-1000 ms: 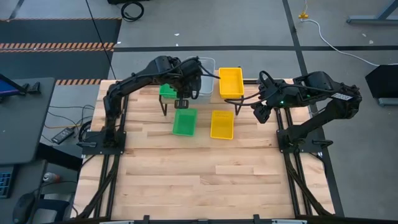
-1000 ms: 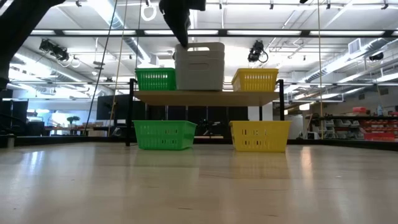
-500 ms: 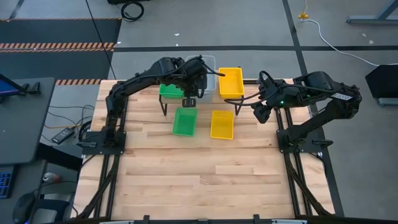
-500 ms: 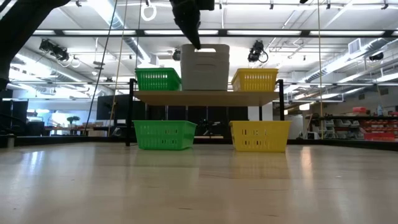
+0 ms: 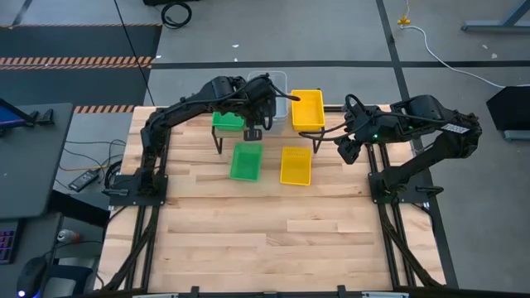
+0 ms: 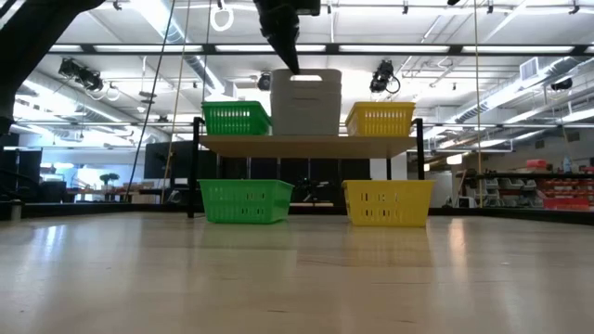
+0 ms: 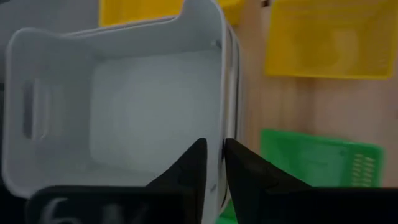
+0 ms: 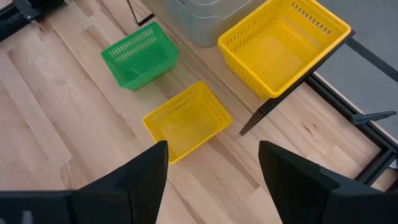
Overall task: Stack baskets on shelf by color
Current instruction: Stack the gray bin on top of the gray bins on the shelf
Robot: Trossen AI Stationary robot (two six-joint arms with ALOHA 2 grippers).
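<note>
Landmark: shelf point(image 6: 311, 144), a light wood plank on thin black legs at the far end of the desk point(image 5: 265, 232).

- Grey basket stack point(image 6: 306, 102) sits mid-shelf: smooth solid-walled plastic, rounded corners, slot handle in the end wall. Nested rims are visible along one side in the left wrist view.
- Left hand point(image 7: 211, 165) is over the shelf centre, fingers pinched on the rim wall of the top grey basket point(image 7: 124, 106), one finger inside and one outside. In the low view the arm comes down onto the stack's upper left edge.
- Green mesh basket on shelf point(image 6: 234, 118) stands just left of the grey stack and the yellow mesh basket on shelf point(image 6: 380, 119) just right of it. Both are perforated lattice plastic. Gaps to the grey stack are very narrow on both sides.
- Green basket on desk point(image 5: 245, 161) and yellow basket on desk point(image 5: 296, 165) sit just in front of the shelf, apart from each other, open tops up.
- Right hand point(image 5: 346, 151) hangs off the shelf's right end, clear of the baskets, fingers spread wide and gripping nothing.
- The slatted wood desk in front of the two floor-level baskets is free space. The shelf's black legs bracket the area under the plank.
</note>
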